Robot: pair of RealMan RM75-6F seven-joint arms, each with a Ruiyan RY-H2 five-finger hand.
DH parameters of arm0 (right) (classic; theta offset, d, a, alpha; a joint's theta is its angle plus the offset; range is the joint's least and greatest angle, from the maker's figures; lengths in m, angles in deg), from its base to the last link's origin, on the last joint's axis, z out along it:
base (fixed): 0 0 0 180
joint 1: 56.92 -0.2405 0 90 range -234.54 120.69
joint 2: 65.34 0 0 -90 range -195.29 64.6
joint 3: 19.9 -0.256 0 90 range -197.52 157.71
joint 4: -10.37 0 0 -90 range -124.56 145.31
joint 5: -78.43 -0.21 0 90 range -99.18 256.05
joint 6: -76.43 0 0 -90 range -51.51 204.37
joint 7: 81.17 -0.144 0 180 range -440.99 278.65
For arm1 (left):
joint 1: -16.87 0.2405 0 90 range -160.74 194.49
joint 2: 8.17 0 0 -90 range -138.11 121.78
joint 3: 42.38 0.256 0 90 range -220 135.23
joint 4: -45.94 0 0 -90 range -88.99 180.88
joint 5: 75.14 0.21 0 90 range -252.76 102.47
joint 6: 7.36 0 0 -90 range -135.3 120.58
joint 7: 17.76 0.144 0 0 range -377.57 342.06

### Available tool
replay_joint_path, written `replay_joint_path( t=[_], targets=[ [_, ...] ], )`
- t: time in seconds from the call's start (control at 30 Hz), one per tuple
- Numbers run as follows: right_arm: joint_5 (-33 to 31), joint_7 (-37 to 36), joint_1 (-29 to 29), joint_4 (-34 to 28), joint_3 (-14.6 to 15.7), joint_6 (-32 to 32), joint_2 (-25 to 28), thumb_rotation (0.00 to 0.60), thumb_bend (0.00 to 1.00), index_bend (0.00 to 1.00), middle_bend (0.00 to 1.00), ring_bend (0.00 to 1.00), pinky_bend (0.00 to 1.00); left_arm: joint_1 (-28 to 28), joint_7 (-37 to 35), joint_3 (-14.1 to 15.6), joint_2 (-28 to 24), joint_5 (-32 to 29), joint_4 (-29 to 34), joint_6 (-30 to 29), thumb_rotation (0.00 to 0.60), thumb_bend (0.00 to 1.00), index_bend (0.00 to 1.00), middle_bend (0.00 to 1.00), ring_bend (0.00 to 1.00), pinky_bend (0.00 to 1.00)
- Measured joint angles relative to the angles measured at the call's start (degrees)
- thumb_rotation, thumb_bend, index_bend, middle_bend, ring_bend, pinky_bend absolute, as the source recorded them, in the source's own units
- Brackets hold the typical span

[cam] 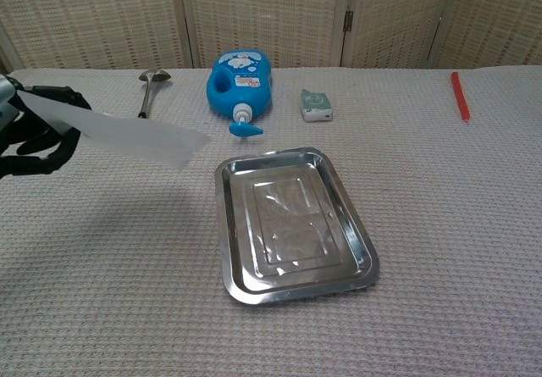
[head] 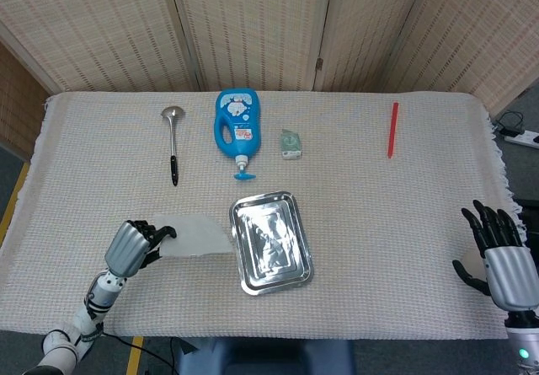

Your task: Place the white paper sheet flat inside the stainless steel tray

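Observation:
My left hand (head: 135, 246) (cam: 30, 131) pinches one edge of the white paper sheet (head: 195, 236) (cam: 127, 130) and holds it in the air above the cloth, left of the tray. The sheet hangs out toward the tray, its free edge near the tray's left rim. The stainless steel tray (head: 240, 265) (cam: 233, 275) lies on the cloth at the table's middle, with nothing in it. My right hand (head: 501, 253) stays at the table's right front edge, fingers spread, holding nothing; the chest view does not show it.
Along the back of the table lie a ladle (head: 173, 143) (cam: 144, 102), a blue soap bottle (head: 236, 122) (cam: 240, 80), a small green-and-white packet (head: 290, 143) (cam: 316, 105) and a red pen (head: 392, 128) (cam: 459, 95). A woven cloth (head: 379, 223) covers the table.

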Motion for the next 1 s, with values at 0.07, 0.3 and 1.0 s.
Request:
replay_joint_path(
  t=[0.07,0.3,1.0],
  targets=[
    [0.22,-0.75,0.13,-0.14,0.07,0.25,0.39,0.600,0.32,0.00,0.00,0.00,0.00,-1.08,1.31,-0.20,0.64,0.10,0.51,-0.27,0.600,0.65,0.58,1.00,1.00,1.00],
    [1.57,-3.76,0.81,-0.86,0.63,1.49,2.08,0.600,0.32,0.00,0.00,0.00,0.00,-4.89,5.73,-0.68,2.99,0.76,2.54,-0.68,0.600,0.65,0.58,1.00,1.00,1.00],
    [2.94,-12.63,2.74,-1.41,0.61,5.94,6.21,0.600,0.32,0.00,0.00,0.00,0.00,-11.40,20.63,2.95,9.72,4.76,4.05,12.99,0.600,0.66,0.57,1.00,1.00,1.00]
  ],
)
